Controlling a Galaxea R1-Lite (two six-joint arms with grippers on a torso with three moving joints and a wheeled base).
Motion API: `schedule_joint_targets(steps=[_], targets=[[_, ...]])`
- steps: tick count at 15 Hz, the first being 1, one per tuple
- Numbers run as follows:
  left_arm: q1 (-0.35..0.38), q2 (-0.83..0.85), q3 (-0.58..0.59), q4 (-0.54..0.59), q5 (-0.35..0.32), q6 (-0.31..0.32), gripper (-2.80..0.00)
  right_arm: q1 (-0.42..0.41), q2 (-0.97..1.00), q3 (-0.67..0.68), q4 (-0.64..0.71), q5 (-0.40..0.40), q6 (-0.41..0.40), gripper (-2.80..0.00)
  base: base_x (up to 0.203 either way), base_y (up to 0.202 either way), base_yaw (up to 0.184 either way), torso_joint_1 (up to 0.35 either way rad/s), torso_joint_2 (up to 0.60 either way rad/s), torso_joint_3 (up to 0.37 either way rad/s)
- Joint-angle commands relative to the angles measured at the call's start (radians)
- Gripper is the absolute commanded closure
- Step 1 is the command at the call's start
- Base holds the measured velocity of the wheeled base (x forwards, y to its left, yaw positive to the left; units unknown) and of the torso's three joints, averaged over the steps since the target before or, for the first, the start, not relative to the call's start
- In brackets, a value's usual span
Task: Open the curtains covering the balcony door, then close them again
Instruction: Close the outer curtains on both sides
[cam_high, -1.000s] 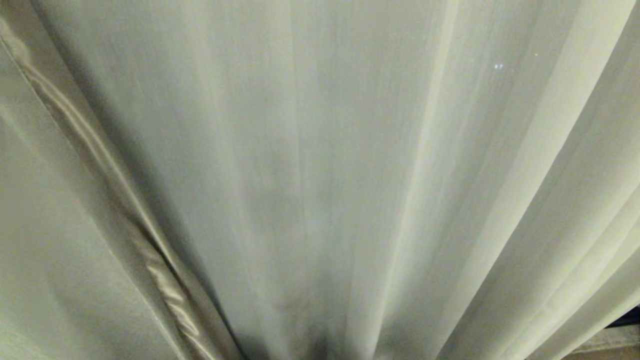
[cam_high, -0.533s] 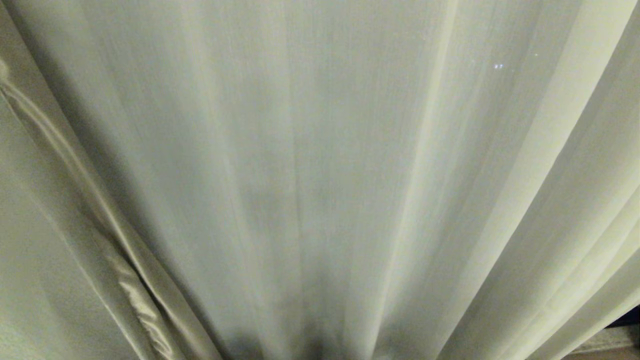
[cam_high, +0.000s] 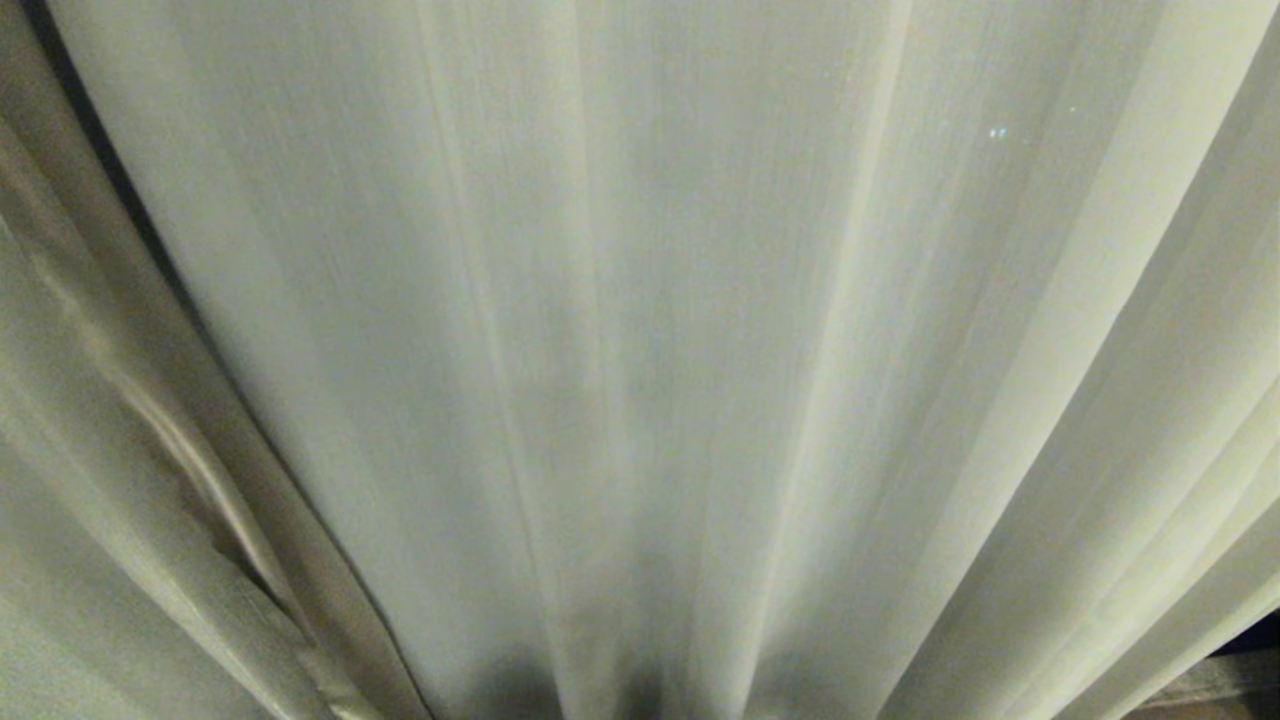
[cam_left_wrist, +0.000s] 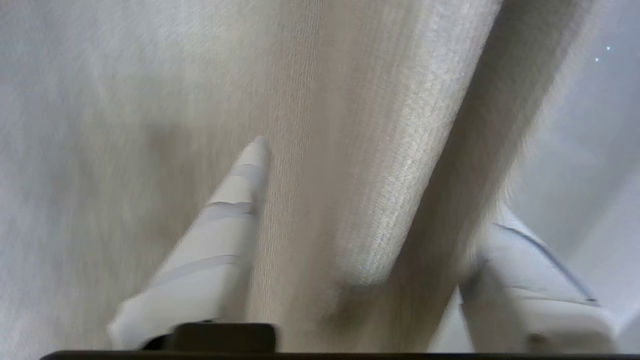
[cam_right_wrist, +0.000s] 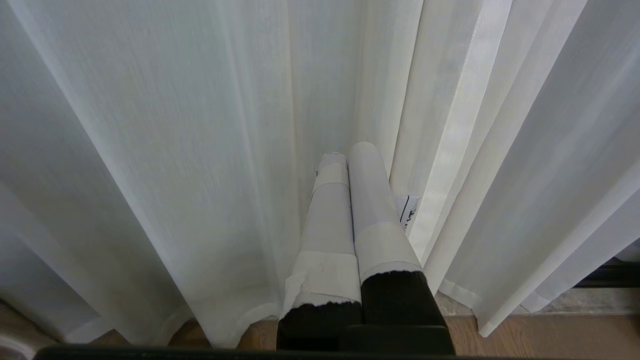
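Cream fabric fills your whole head view: the curtains (cam_high: 640, 330) hang drawn in long folds straight ahead of you, and no part of the balcony door shows through them. Compared with a second ago, the glossy hemmed edge (cam_high: 190, 470) of the coarser layer has slid further toward the left border and now hangs slacker, so the sheer layer takes up more of the picture. Your left gripper (cam_left_wrist: 370, 200) has its fingers (cam_left_wrist: 235, 200) spread wide, one on each side of a coarse woven fold that runs loose between them without being pinched. Your right gripper (cam_right_wrist: 347, 160) is low beside the sheer folds, fingers pressed together, tips touching the fabric. Below the curtains' hem, a strip of wooden floor (cam_right_wrist: 540, 335) lies bare.
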Motion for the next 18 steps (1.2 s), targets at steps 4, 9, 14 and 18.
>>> schedule_joint_targets(steps=[4,9,14,18], targets=[[0.001,-0.228,0.163,0.002,0.0,-0.003,-2.8,0.0,0.0,0.0,0.0,0.001,-0.001,0.0,0.0,0.0,0.0,0.0,0.0,0.0],[0.0,-0.51,0.414,0.003,-0.006,-0.006,-2.8,0.0,0.0,0.0,0.0,0.001,-0.001,0.0,0.0,0.0,0.0,0.0,0.0,0.0],[0.029,-0.718,0.683,0.002,-0.012,-0.003,-2.8,0.0,0.0,0.0,0.0,0.001,-0.001,0.0,0.0,0.0,0.0,0.0,0.0,0.0],[0.031,-0.835,0.808,0.011,-0.046,0.007,-2.8,0.0,0.0,0.0,0.0,0.001,-0.001,0.0,0.0,0.0,0.0,0.0,0.0,0.0]])
